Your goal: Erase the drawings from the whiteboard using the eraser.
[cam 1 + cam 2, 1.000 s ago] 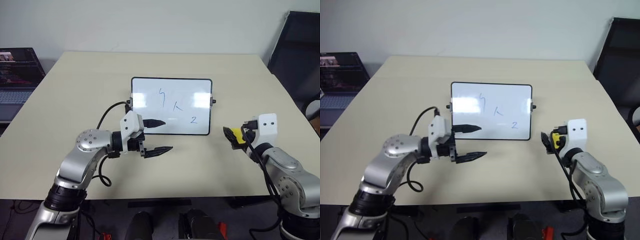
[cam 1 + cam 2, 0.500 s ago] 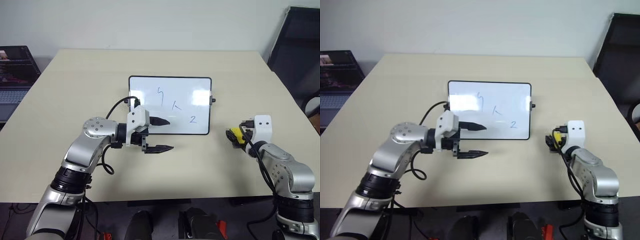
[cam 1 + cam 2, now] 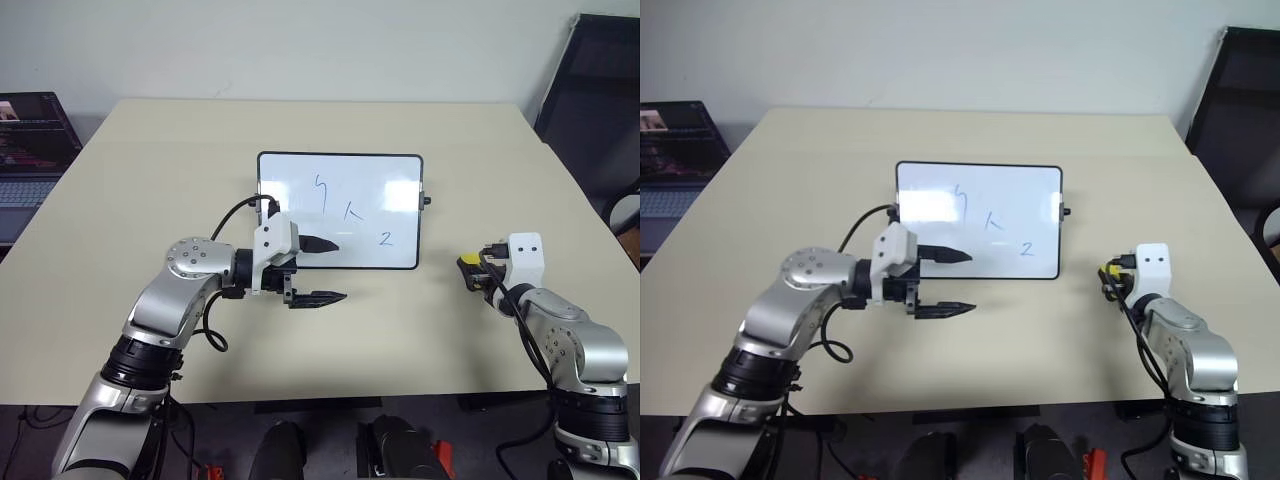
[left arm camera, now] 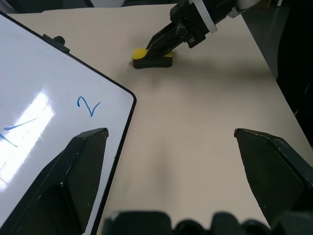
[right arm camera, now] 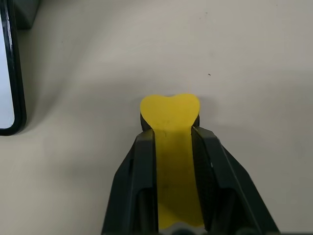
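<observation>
The whiteboard point(image 3: 300, 190) lies flat mid-table with the blue drawings on it: a squiggle point(image 3: 322, 187), a caret stroke point(image 3: 353, 213) and a "2" point(image 3: 385, 239). The yellow eraser point(image 5: 170, 117) rests on the table to the right of the board, and my right gripper point(image 5: 171, 132) is shut on it, one black finger along each long side. The left wrist view also takes in the eraser point(image 4: 146, 56) between those fingers. My left gripper point(image 3: 338, 270) stands open and points right, with one finger over the board's near edge and the other over bare table.
A dark laptop point(image 3: 30, 140) stands off the table's left side. A black chair point(image 3: 600, 100) is at the far right. The tan table point(image 3: 420, 330) has bare room in front of the board, between the two arms.
The right gripper's fingers have closed onto the eraser, which they stood open around before, after the hand sank slightly. The left arm has shifted slightly.
</observation>
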{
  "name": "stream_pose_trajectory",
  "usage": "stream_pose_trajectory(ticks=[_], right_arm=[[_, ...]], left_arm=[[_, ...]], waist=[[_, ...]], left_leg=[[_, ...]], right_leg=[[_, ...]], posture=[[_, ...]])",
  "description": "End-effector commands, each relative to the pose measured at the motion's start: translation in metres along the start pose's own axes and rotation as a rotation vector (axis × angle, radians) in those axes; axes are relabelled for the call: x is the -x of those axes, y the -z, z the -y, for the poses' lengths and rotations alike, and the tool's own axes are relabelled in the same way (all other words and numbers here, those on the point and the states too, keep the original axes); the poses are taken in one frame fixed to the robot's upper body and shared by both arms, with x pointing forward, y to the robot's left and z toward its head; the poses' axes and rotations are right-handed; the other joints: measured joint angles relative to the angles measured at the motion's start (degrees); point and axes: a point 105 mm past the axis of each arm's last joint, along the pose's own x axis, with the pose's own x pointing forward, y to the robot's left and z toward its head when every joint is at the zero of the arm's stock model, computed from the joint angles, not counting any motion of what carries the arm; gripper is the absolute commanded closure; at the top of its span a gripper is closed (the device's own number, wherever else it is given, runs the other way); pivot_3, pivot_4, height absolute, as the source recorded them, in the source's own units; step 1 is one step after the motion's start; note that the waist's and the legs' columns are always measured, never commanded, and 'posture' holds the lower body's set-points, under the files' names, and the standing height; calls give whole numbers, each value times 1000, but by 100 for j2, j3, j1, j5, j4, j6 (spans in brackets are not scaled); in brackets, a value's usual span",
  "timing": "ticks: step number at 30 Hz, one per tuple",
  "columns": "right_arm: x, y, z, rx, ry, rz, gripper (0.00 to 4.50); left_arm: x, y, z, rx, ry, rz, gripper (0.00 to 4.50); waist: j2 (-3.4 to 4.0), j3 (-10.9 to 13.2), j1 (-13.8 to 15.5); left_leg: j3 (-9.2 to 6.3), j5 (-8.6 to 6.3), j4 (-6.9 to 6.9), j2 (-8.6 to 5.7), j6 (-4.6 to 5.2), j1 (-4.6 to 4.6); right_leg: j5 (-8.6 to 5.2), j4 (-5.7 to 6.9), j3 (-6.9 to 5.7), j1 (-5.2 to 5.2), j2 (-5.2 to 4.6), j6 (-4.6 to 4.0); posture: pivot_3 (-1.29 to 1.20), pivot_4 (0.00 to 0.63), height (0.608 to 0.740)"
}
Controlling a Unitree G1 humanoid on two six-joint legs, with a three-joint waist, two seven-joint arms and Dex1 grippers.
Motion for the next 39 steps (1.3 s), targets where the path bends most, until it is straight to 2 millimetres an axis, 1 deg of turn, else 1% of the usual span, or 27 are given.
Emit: stream_pose_trajectory(ticks=[1, 5, 7, 10, 12, 15, 17, 20, 22, 25, 27, 30, 32, 36, 39], right_arm=[[3, -14, 0, 28, -1, 56, 3844], [10, -26, -5, 95, -28, 118, 3848], [18, -31, -14, 175, -76, 160, 3862], [29, -35, -28, 269, -133, 212, 3935], [36, -38, -35, 277, -175, 236, 3982], [45, -59, -50, 237, -242, 298, 4026], [46, -80, -71, 286, -315, 354, 4061], [38, -103, -98, 411, -384, 397, 4100], [30, -118, -118, 473, -426, 425, 4142], [19, -132, -141, 546, -472, 453, 4168], [9, -141, -167, 623, -535, 467, 4169], [-4, -150, -194, 701, -596, 465, 4170], [-14, -157, -203, 736, -603, 464, 4170], [-32, -165, -212, 795, -594, 461, 4194], [-40, -171, -219, 833, -593, 468, 4206]], left_arm=[[2, -10, 2, -23, -32, 33, 0], [7, -5, -7, -6, -146, 0, 0], [12, 0, -12, -2, -216, -32, 0], [19, -1, -23, 34, -342, -35, 0], [24, -2, -28, 54, -407, -43, 0], [32, 2, -34, 78, -483, -94, 0], [38, 6, -41, 93, -541, -137, 0], [44, 10, -49, 109, -582, -173, 0], [48, 15, -54, 117, -607, -201, 0], [55, 21, -59, 110, -636, -230, 0], [60, 25, -62, 109, -663, -244, 0], [67, 25, -66, 101, -692, -261, 0], [70, 22, -69, 96, -707, -267, 0], [72, 17, -71, 83, -716, -272, 0], [71, 15, -69, 80, -712, -274, 0]], waist=[[0, 0, 0], [0, 0, 0], [1, 0, 5], [0, 0, 3], [0, 0, 5], [1, 0, -10], [1, 0, -26], [3, 2, -49], [1, 0, -37], [1, 0, -23], [2, 1, -23], [2, 1, -29], [2, 1, -24], [2, 1, 12], [2, 1, 12]], left_leg=[[0, 0, 0, 0, 0, 0], [-3, 0, 1, 1, 0, 0], [-5, 0, 1, 0, 0, -1], [-14, 0, 1, 1, 0, 0], [-23, 0, 3, 1, 0, -1], [-22, 0, 8, 1, 0, 3], [-21, 0, 9, 1, 0, 8], [-11, 1, 11, 1, 0, 16], [-17, 1, 14, 1, 0, 18], [-16, 1, 11, 2, 0, 15], [-13, 1, 11, 5, 0, 11], [-6, 1, 11, 5, 0, 7], [-8, 1, 8, 6, 0, 5], [-17, 0, 10, 2, -1, -6], [-18, 0, 10, -3, 0, -6]], right_leg=[[0, 0, 0, 0, 0, 0], [1, 1, -1, 0, 0, -1], [1, 1, -1, 0, 0, -1], [0, 0, -1, 0, 0, 0], [0, 1, -4, 1, 0, 2], [2, 5, -1, 4, 0, 8], [5, 6, -2, 6, 1, 13], [11, 9, -1, 4, 7, 26], [12, 6, -3, 9, 12, 26], [21, 4, -3, 6, 12, 9], [28, 3, -3, 3, 7, -2], [29, 3, -2, -4, 4, -3], [29, 5, -7, -7, 3, -5], [29, 2, -20, -7, -10, -6], [29, 4, -25, -8, -32, -6]], posture=[[0, 150, 740], [0, 150, 740], [0, 150, 740], [0, 150, 740], [0, 150, 740], [0, 150, 740], [0, 150, 740], [0, 150, 740], [0, 150, 740], [0, 150, 740], [0, 150, 740], [0, 150, 740], [0, 150, 740], [0, 150, 740], [0, 150, 740]])
